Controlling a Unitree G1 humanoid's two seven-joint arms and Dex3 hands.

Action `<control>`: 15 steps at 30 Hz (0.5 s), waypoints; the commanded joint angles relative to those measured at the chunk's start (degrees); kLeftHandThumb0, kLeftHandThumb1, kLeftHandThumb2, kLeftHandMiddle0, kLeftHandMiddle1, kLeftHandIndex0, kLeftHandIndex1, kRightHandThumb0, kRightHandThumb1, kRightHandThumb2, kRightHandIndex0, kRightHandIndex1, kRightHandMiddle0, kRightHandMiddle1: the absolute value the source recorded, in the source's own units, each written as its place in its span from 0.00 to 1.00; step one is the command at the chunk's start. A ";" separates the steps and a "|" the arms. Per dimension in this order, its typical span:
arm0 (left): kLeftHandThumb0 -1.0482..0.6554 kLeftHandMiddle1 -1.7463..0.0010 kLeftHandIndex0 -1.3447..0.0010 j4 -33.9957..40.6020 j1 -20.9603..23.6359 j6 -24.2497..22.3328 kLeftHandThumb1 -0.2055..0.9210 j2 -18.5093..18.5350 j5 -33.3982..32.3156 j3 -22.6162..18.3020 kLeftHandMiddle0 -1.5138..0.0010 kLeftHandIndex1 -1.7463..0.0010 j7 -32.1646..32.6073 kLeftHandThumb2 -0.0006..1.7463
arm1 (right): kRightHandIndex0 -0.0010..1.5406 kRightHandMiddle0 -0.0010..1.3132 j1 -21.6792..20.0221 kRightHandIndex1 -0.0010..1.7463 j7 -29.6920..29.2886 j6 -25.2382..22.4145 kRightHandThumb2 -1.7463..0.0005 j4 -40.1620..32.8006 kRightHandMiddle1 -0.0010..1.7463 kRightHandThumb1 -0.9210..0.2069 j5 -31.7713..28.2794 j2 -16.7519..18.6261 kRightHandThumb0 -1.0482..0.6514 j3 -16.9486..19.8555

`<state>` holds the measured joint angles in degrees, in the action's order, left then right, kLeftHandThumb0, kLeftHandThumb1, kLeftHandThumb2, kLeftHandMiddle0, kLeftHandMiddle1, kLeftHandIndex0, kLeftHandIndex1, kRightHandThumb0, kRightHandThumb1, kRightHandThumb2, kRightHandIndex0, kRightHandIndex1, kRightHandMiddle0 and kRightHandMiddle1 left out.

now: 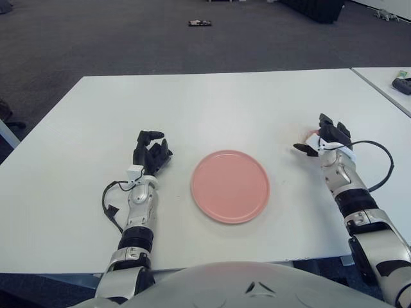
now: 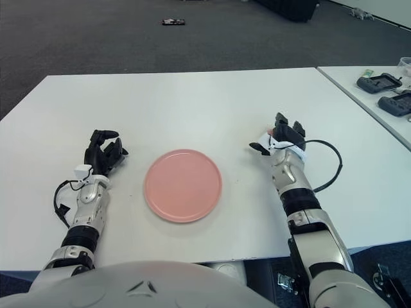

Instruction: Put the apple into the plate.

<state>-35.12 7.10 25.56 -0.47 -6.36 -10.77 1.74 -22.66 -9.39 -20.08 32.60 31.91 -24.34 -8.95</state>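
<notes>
A pink plate (image 1: pixel 230 186) lies empty at the middle of the white table (image 1: pixel 212 102). My right hand (image 1: pixel 324 138) is to the right of the plate, down at the table top, its fingers spread open at the apple (image 1: pixel 311 133). Only a thin reddish sliver of the apple shows between the thumb and the fingers; the rest is hidden by the hand. It stands about a hand's width from the plate's right rim. My left hand (image 1: pixel 151 153) shows to the left of the plate, fingers relaxed and holding nothing.
A second white table (image 2: pixel 385 102) adjoins at the right, with dark devices (image 2: pixel 379 82) on it. A black cable (image 1: pixel 382 160) loops out from my right wrist. A small dark object (image 1: pixel 200 23) lies on the carpet beyond the table.
</notes>
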 commanded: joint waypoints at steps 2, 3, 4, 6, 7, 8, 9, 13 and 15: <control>0.39 0.00 0.76 -1.78 -2.96 -2.62 0.81 -0.06 0.65 0.22 0.48 0.00 0.49 0.48 | 0.00 0.00 -0.12 0.00 1.86 -2.72 0.81 1.28 0.00 0.14 -0.70 0.72 0.02 -0.44; 0.39 0.00 0.76 -1.69 -3.04 -2.68 0.81 -0.04 0.67 0.24 0.48 0.00 0.48 0.48 | 0.00 0.00 -0.23 0.00 1.87 -2.93 0.82 1.35 0.00 0.13 -0.69 0.65 0.02 -0.42; 0.39 0.00 0.76 -1.72 -3.08 -2.69 0.81 -0.02 0.60 0.22 0.48 0.00 0.41 0.48 | 0.00 0.00 -0.68 0.00 1.85 -2.99 0.82 1.95 0.00 0.12 -0.70 0.43 0.02 -0.34; 0.39 0.00 0.76 -1.78 -3.13 -2.60 0.80 -0.03 0.46 0.20 0.48 0.00 0.26 0.48 | 0.00 0.00 -1.43 0.00 1.73 -3.14 0.83 2.94 0.00 0.11 -0.71 0.17 0.01 -0.25; 0.39 0.00 0.76 -1.82 -3.13 -2.54 0.80 -0.04 0.39 0.20 0.48 0.00 0.20 0.48 | 0.00 0.00 -1.72 0.00 1.65 -3.20 0.83 3.33 0.00 0.11 -0.70 0.10 0.01 -0.24; 0.39 0.00 0.76 -1.86 -3.15 -2.37 0.80 -0.05 0.29 0.19 0.48 0.00 0.06 0.48 | 0.00 0.00 -1.96 0.00 1.49 -3.26 0.84 3.66 0.00 0.10 -0.67 0.10 0.00 -0.23; 0.39 0.00 0.76 -1.88 -3.16 -2.26 0.80 -0.06 0.22 0.18 0.48 0.00 -0.03 0.48 | 0.00 0.00 -2.13 0.00 1.38 -3.27 0.84 3.92 0.00 0.10 -0.66 0.10 0.00 -0.22; 0.39 0.00 0.76 -1.98 -3.16 -1.74 0.81 -0.17 -0.04 0.09 0.50 0.00 -0.22 0.48 | 0.00 0.00 -3.14 0.00 1.12 -2.92 0.84 5.43 0.00 0.09 -0.79 -0.02 0.00 -0.14; 0.39 0.00 0.76 -1.97 -3.11 -1.80 0.81 -0.25 -0.08 0.06 0.50 0.00 -0.06 0.48 | 0.00 0.00 -3.79 0.00 1.03 -2.73 0.84 6.34 0.00 0.09 -0.85 -0.05 0.00 -0.13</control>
<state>-34.64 6.70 25.49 -0.26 -6.30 -10.54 1.71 -26.25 -9.00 -22.51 36.77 31.93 -24.51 -8.78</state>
